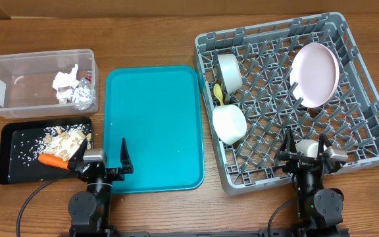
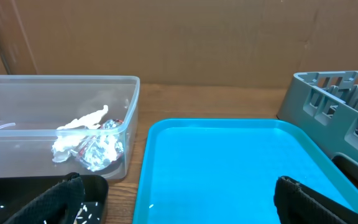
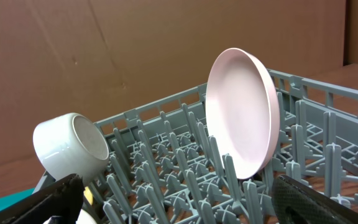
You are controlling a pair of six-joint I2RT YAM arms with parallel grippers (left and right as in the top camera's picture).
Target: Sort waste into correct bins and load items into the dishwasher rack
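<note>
1. At the worktop's far left corner the clear tub (image 1: 41,80) holds the white napkin (image 1: 64,82) and the foil wrapper (image 1: 83,95). Both are light, so a knock to the tub could spill them.
2. Along the near left edge, the black tray (image 1: 8,155) carries the food bits (image 1: 68,138) and the carrot (image 1: 53,159). The left gripper (image 1: 101,158) is spread wide and empty, with one finger over this tray's right rim, just beside the carrot. A careless sideways swing could roll the carrot out or scatter the bits.
3. Its other finger hangs over the near left corner of the bare teal tray (image 1: 153,128). A low move could catch that rim and drag the tray.
4. The dishwasher rack (image 1: 374,118) fills the worktop's right side.
   - Two bowls (image 1: 229,69) (image 1: 229,124) lie on their sides at its left edge, with the spoon (image 1: 218,94) between them.
   - The plate (image 1: 315,74) stands on edge among the pegs near the far right corner.
   - The right gripper (image 1: 305,146), spread wide and empty, hovers at the rack's near edge. It could snag on the pegs, and a nudge could topple the plate or roll a bowl.
   - I cannot make out the fork.
</note>
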